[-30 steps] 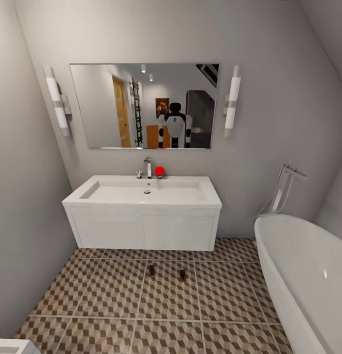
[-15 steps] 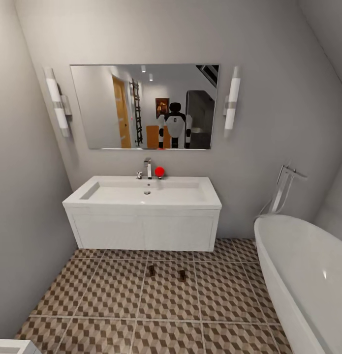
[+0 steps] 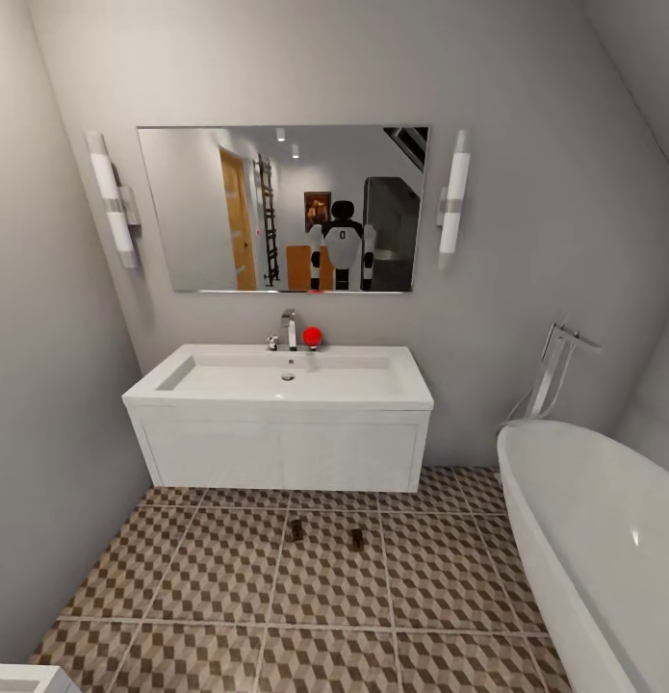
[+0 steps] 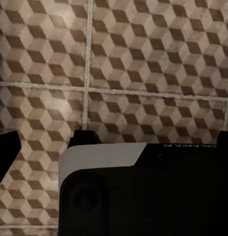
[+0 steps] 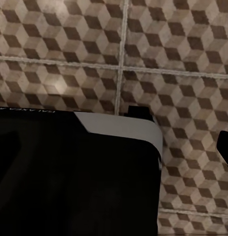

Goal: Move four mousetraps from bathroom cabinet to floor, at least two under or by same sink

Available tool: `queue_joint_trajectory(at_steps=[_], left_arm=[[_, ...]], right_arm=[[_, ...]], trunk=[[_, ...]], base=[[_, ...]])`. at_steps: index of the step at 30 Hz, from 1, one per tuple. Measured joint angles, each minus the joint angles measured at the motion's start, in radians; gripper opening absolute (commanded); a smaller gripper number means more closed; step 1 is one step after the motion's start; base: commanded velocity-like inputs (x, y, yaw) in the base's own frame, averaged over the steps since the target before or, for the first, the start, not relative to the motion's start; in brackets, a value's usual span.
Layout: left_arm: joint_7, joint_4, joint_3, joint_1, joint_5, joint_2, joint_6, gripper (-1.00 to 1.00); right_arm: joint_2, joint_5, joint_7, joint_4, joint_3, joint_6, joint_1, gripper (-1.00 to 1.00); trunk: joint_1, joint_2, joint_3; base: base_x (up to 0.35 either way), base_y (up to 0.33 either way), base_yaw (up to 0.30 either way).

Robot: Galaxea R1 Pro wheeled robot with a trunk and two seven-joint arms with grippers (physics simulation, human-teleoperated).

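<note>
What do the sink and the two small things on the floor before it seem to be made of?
The sink: looks like glossy white ceramic, smooth and evenly bright. The two mousetraps: dark brown, probably wood; too small to show metal parts.

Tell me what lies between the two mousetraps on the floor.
Nothing: in the head view, only bare patterned bathroom floor separates the left mousetrap from the right mousetrap.

Faint upside-down lettering, seemingly "GALAXEA", runs along the black robot body point(image 4: 158, 196) near its white panel; nothing else reads.
</note>
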Motion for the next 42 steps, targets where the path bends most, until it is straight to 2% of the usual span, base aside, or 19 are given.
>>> queue_joint_trajectory(at_steps=[12,42], left_arm=[[-0.003,0.0,0.0,0.046,-0.001,-0.001,-0.004,1.0],[-0.002,-0.001,0.001,0.055,0.001,-0.002,-0.009,1.0]], right_arm=[[0.003,0.002,0.001,-0.001,0.0,-0.01,0.046,1.0],[0.002,0.001,0.0,-0.001,0.0,-0.011,0.051,1.0]], trunk=[[0.0,0.0,0.0],[0.0,0.0,0.0]], base=[[0.0,0.0,0.0],[0.0,0.0,0.0]])
